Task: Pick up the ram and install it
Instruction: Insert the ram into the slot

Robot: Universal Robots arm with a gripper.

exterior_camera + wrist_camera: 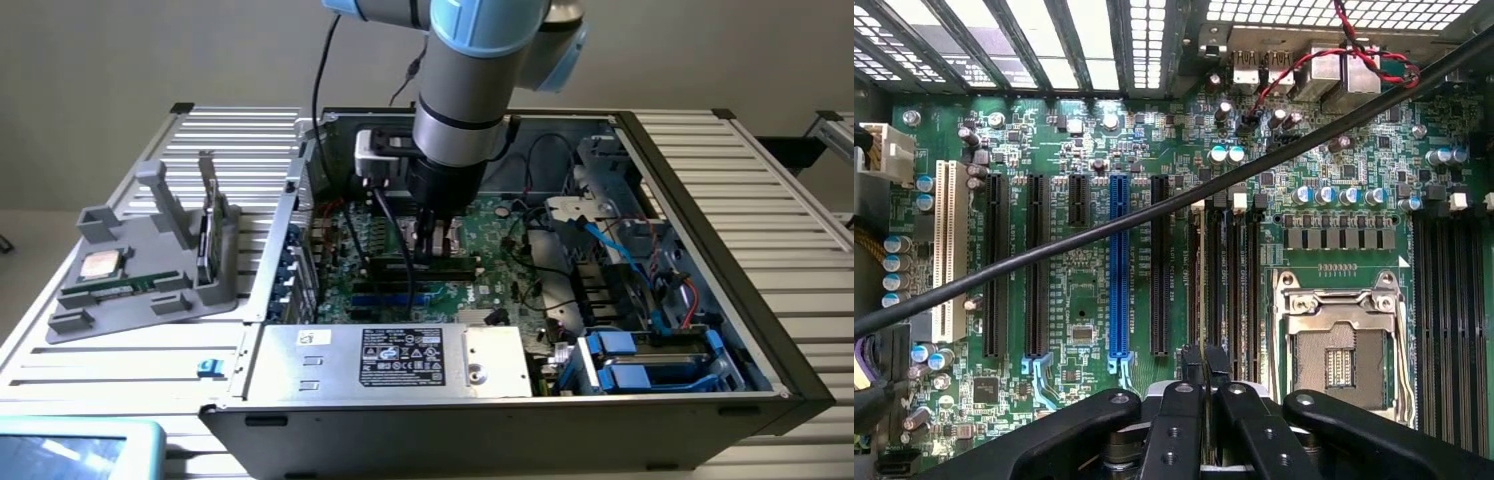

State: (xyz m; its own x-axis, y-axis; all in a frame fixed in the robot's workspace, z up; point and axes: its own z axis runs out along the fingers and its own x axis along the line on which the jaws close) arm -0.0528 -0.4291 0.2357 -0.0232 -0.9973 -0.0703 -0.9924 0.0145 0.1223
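Exterior view: arm (467, 90) reaches into the open case (754, 260), gripper (434, 248) low over the board (505, 235).
Ram (430, 266): on edge under the fingertips. Judged light, stiff and fragile; best held by the long top edge, clear of chips and contacts. Wrist view: gripper (1203, 365) nearly closed, pinching what looks like the ram's thin edge, above the black slots (1226, 270) beside the empty socket (1341, 350).

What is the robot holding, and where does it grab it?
Probably the ram: the gripper is pinched shut on a thin strip seen edge-on, held by its top edge.
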